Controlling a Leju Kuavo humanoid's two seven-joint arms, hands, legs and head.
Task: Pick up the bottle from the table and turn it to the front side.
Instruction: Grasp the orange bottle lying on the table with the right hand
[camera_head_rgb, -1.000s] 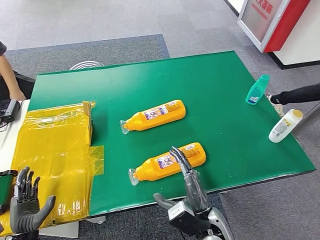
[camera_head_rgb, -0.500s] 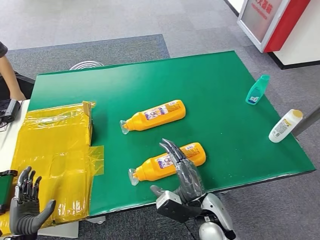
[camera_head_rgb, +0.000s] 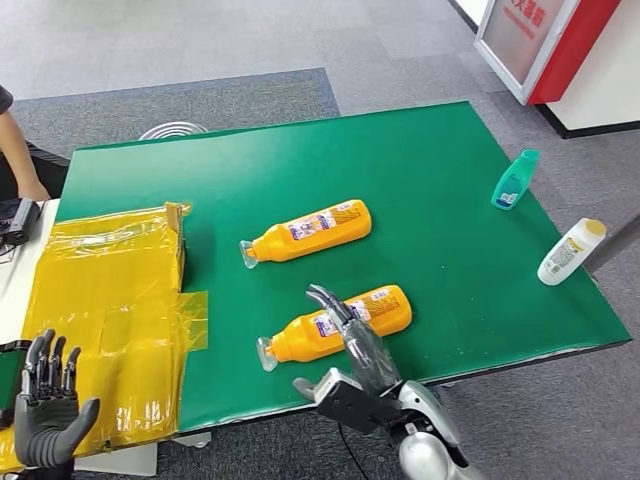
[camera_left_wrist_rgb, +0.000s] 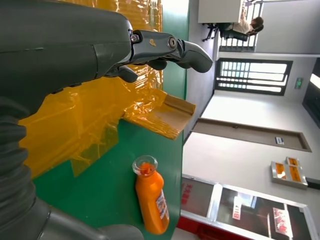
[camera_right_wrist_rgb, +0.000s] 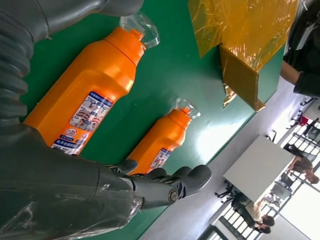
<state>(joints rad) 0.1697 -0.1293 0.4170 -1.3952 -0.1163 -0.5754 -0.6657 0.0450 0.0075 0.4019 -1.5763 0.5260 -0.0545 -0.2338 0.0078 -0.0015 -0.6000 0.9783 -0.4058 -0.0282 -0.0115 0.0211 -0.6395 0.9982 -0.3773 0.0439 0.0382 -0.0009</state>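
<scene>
Two orange bottles with clear caps lie on their sides on the green table, labels up. The near bottle is close to the front edge, and the far bottle lies behind it. My right hand hovers over the near bottle's middle, fingers close together and slightly curved, holding nothing. The right wrist view shows the near bottle under the right hand and the far bottle beyond. My left hand is open at the lower left. An orange bottle lies past the left hand.
A box wrapped in yellow plastic covers the table's left end. A teal bottle and a white bottle with a yellow cap stand near the right edge. A person's arm is at the far left.
My right hand has moved left and forward, and its fingers now reach over the near bottle's label. The left hand has sunk slightly. The bottles have not moved.
</scene>
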